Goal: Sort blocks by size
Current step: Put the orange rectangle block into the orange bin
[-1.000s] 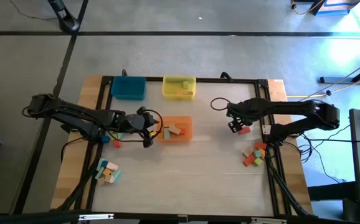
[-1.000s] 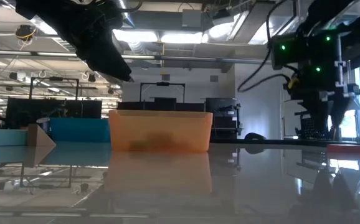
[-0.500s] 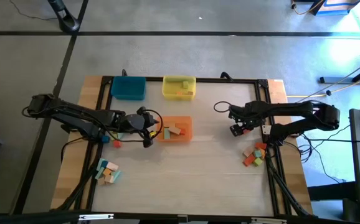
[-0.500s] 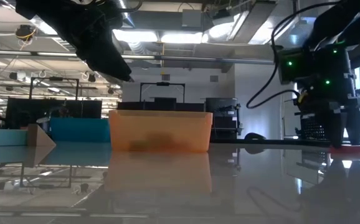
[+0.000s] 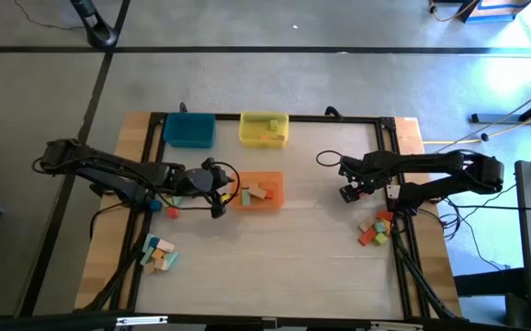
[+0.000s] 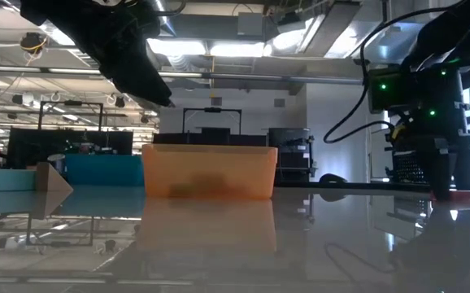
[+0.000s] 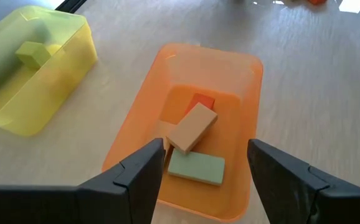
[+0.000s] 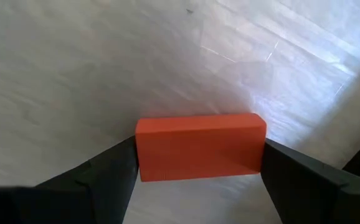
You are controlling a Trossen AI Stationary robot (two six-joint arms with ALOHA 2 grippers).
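Observation:
My right gripper [image 5: 350, 191] is down at the table on the right, shut on a red oblong block [image 8: 200, 146], which also shows in the low view [image 6: 460, 195]. My left gripper [image 5: 220, 195] hangs open and empty above the left end of the orange tray [image 5: 275, 179]. In the left wrist view, that tray [image 7: 248, 81] holds a natural wood block [image 7: 192, 127], a green block [image 7: 197, 169] and an orange-red one [image 7: 200, 101]. The yellow tray [image 5: 265, 128] holds a green block [image 7: 32, 54]. The blue tray [image 5: 190, 129] stands at the far left. My right gripper has the red block between its two fingers, one finger [image 8: 108, 177] against each short end [image 8: 144, 149], so the fingers span its length. They come from above, pointing down. The block lies flat on the table.
A heap of loose blocks [image 5: 158, 254] lies near the front left, and another heap [image 5: 376, 228] lies at the right edge. Two small blocks [image 5: 169, 211] lie by the left arm. A dark frame runs round the table top [image 5: 396, 165].
My right gripper has come down to the table top, a little toward the table's right and near edges, and now stands around the red block. My left arm has kept still.

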